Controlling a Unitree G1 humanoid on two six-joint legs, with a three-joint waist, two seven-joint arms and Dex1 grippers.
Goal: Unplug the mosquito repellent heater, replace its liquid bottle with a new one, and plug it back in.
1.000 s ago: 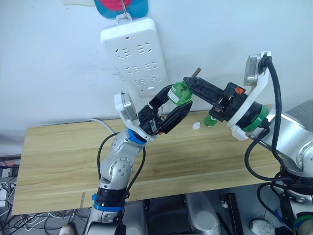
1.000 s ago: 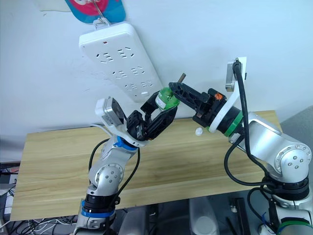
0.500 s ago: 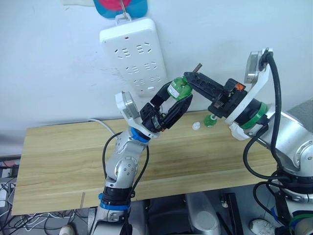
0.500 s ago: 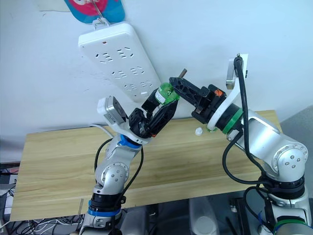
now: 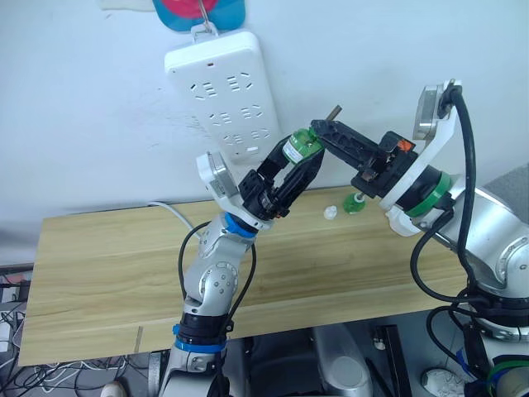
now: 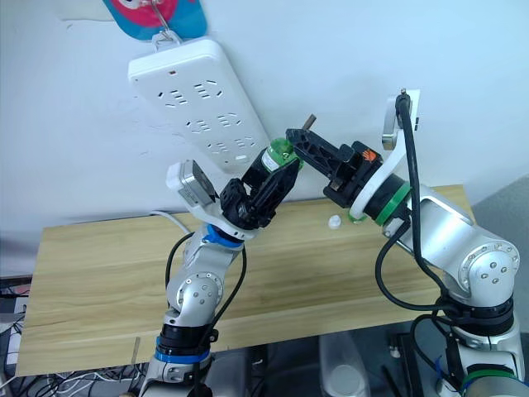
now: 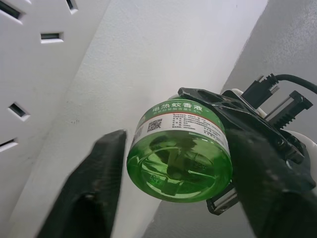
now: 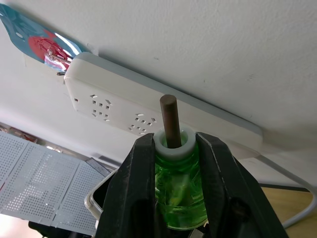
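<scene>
Nearest us, on the wooden table (image 5: 124,273), lie a small white cap (image 5: 331,213) and a green piece (image 5: 354,203) just beside it. Above the table our right gripper (image 8: 174,163) is clenched on the neck of the green liquid bottle (image 7: 181,153), its brown wick (image 8: 170,120) sticking out past the fingers. Our left gripper (image 7: 173,193) is closing, its 2 fingers apart on either side of the bottle's base. Behind, the white power strip (image 5: 221,91) hangs on the wall.
</scene>
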